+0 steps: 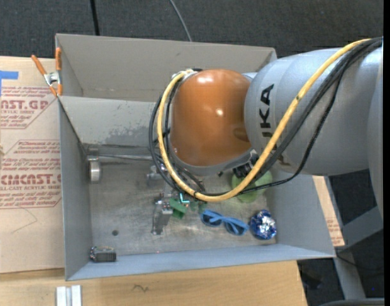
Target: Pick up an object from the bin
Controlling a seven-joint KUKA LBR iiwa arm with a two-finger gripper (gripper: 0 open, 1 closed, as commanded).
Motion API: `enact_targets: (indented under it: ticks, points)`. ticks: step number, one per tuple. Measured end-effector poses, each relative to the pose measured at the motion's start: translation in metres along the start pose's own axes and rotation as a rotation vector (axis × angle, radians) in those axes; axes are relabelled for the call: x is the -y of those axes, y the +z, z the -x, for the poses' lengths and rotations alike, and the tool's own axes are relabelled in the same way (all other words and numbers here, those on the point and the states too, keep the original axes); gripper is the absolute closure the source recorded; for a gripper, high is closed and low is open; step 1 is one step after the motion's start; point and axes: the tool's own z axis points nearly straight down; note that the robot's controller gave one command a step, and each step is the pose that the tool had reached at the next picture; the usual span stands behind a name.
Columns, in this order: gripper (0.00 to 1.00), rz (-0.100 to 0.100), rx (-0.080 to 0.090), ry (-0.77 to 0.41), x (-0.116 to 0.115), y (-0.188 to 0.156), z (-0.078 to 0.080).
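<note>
My gripper (161,217) hangs low over the bin floor near the middle, below the orange cover. A small green piece (178,208) lies right beside it on its right; I cannot tell whether it touches the gripper. Blue sunglasses (222,222) lie a little further right on the floor. A sparkly blue ball (262,225) rests past them near the right wall.
A pale green thing (253,185) sits partly under the arm at the right. A grey metal rod with a round end (96,168) lies along the back left. A small dark block (102,254) sits in the front left corner. The arm covers the bin's back right.
</note>
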Motion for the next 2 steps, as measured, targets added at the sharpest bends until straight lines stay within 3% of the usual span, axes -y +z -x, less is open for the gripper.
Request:
enact_targets:
  ticks: [1, 2]
  points:
    - [0.0, 0.01, 0.022, 0.432, 0.059, 0.15, 0.031]
    - [0.0, 0.002, 0.005, 0.578, 0.09, 0.123, 0.005]
